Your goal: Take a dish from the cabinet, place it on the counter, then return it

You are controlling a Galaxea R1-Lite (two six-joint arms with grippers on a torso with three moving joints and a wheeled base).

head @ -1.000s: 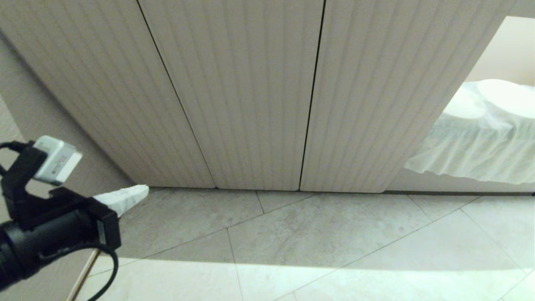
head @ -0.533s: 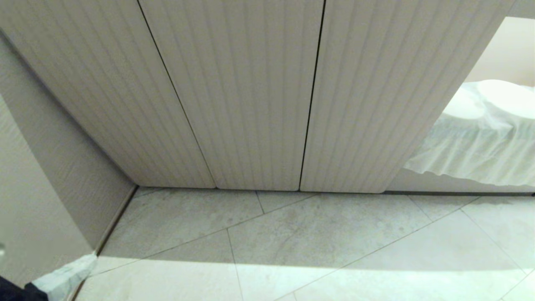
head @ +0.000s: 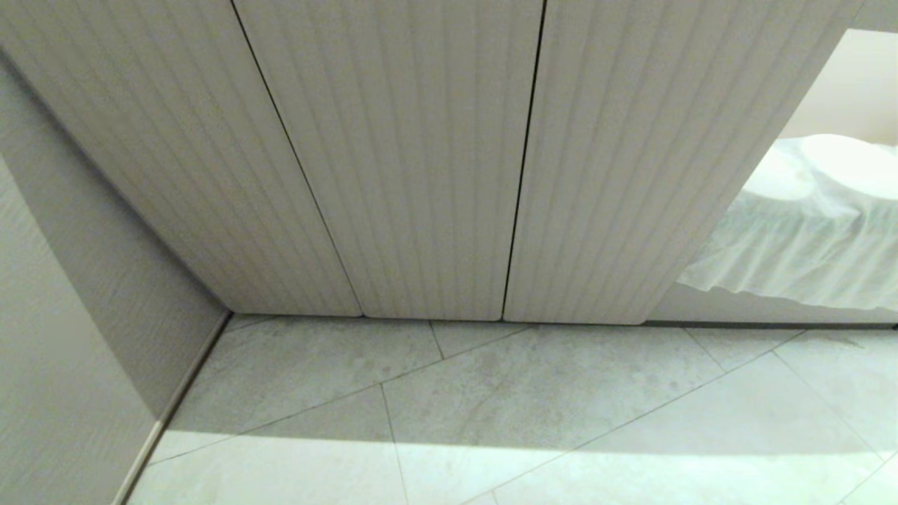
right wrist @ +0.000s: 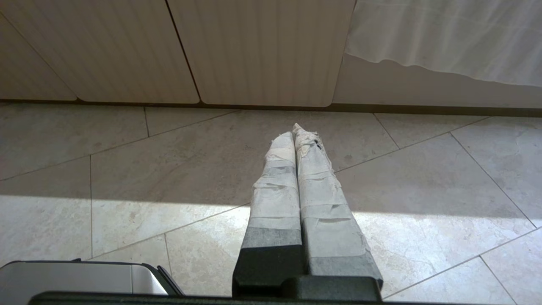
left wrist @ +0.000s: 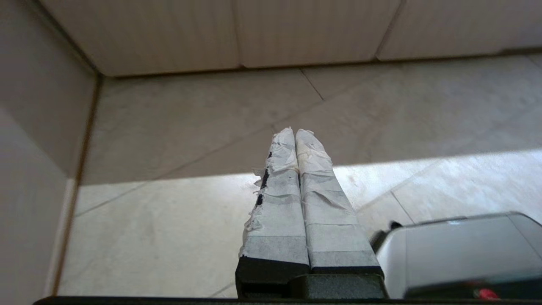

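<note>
Cabinet (head: 421, 154) doors fluted beige, closed, tape-wrapped left gripper (left wrist: 295, 132) and right gripper (right wrist: 293, 129) pressed shut

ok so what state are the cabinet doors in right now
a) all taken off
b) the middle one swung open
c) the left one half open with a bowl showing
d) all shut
d, since the fluted cabinet doors sit flush side by side with only thin dark seams between them, and no shelf or bowl shows behind them.
</note>
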